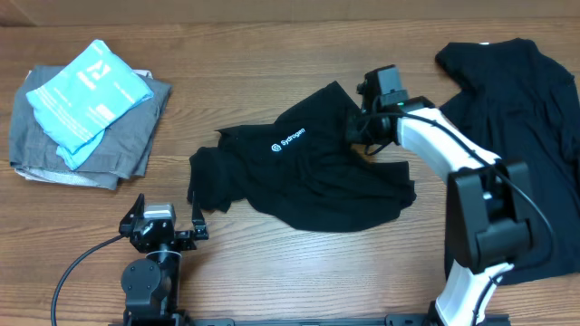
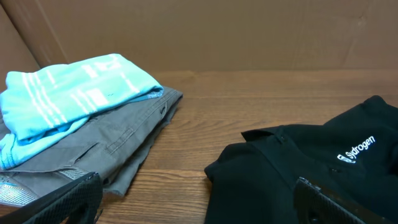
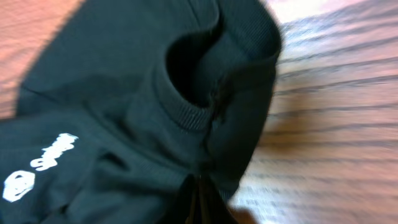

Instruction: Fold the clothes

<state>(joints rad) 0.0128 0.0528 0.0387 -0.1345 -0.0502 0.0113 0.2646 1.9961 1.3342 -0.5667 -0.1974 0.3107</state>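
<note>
Overhead: R arm (image 1: 433,136) outstretched, gripper (image 1: 353,128) on polo (image 1: 308,181)

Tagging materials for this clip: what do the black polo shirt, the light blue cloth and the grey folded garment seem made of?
The black polo shirt: soft matte knit, probably cotton blend; ribbed collar edge, limp folds.
The light blue cloth: seemingly soft fabric, folded, white print.
The grey folded garment: matte woven cloth, exact fibre unclear; stitched seams and pocket line show.

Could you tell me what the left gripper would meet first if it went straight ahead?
Probably the brown wall behind the table, as the left gripper's fingers should pass above the black polo shirt and grey garment.
</note>
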